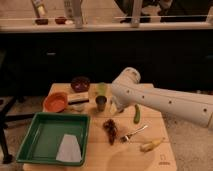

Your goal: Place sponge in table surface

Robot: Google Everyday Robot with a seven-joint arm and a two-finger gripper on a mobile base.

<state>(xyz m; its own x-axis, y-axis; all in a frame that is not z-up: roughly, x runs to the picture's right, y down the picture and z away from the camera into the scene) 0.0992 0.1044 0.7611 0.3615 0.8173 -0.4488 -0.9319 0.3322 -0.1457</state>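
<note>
Wooden table surface [125, 161] crowded with kitchen things, white arm [165, 102] reaching in over it.

Steel-coloured metal cup [101, 103] stands mid-table; the gripper [117, 105] hangs under the arm's rounded end just right of the cup, mostly hidden, and I cannot tell whether it is wide, narrow or holding something. A greyish bit there may be the sponge [119, 108]. Just behind the cup is a pale green cup [102, 89]; just left of it lies a beige block with a dark stripe [78, 98], then an orange bowl [55, 101], with a dark bowl [80, 82] behind-left. Front-left of the cup sits a green tray [35, 150] holding a pale grey cloth [68, 149]. Right of the cup lies a green pod-shaped vegetable [136, 113]; in front of it, a dark reddish heap [110, 129], a fork [132, 133] and a yellowish peel-like piece [151, 145].
</note>
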